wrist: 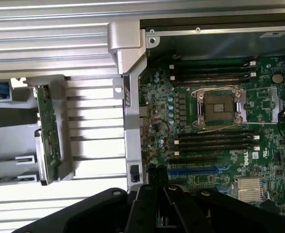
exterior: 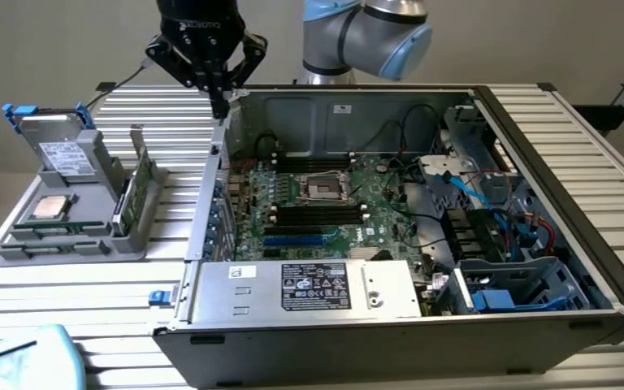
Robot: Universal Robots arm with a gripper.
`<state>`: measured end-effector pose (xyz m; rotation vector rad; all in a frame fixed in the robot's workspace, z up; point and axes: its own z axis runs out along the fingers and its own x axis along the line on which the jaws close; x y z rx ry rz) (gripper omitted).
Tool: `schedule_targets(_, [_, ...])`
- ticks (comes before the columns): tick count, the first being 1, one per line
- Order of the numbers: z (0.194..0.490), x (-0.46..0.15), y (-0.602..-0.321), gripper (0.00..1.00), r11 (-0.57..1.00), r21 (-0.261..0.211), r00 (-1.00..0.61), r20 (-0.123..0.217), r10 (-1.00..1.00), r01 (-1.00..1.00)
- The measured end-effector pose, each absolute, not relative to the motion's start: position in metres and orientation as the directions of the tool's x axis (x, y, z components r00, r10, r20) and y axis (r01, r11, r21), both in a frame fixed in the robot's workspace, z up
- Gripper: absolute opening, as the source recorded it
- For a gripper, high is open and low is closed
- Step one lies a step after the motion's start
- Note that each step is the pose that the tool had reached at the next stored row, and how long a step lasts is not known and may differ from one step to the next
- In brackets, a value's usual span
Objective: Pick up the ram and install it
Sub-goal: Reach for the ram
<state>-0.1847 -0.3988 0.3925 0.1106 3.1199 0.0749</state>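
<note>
Open black metal computer case [exterior: 604, 211] sits on slatted metal worktop [exterior: 84, 296], green motherboard [exterior: 328, 203] flat inside. Grey plastic holder tray [exterior: 68, 248] stands just beside the case, at exterior view's left. Dark-green ram stick [exterior: 127, 199] stands on edge in the tray. Black gripper [exterior: 221, 110] hangs over the case wall nearest the tray.

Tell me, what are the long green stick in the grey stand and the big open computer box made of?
The long dark-green ram stick looks like matte circuit board, probably fibreglass, with tiny parts along it. The grey stand looks like dull moulded or printed plastic. The open computer case seems to be sheet metal: thin, pale grey walls with a soft shine.
</note>
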Motion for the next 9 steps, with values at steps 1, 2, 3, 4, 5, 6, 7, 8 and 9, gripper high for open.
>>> schedule_targets(1, [0.393,-0.189,-0.399,0.1,0.996,0.049,-0.997,-0.017,0.071,0.07])
schedule_targets(2, [0.392,-0.194,-0.399,0.1,0.996,0.049,-0.997,-0.017,0.071,0.07])
schedule_targets(3, [0.392,-0.198,-0.399,0.1,0.996,0.049,-0.997,-0.017,0.071,0.07])
schedule_targets(4, [0.392,-0.203,-0.399,0.1,0.996,0.049,-0.997,-0.017,0.071,0.07])
schedule_targets(5, [0.392,-0.207,-0.399,0.1,0.996,0.049,-0.997,-0.017,0.071,0.07])
schedule_targets(6, [0.392,-0.212,-0.399,0.1,0.996,0.049,-0.997,-0.017,0.071,0.07])
schedule_targets(7, [0.392,-0.217,-0.399,0.1,0.996,0.049,-0.997,-0.017,0.071,0.07])
schedule_targets(8, [0.392,-0.221,-0.399,0.1,0.996,0.049,-0.997,-0.017,0.071,0.07])
schedule_targets(9, [0.391,-0.226,-0.399,0.1,0.996,0.049,-0.997,-0.017,0.071,0.07])
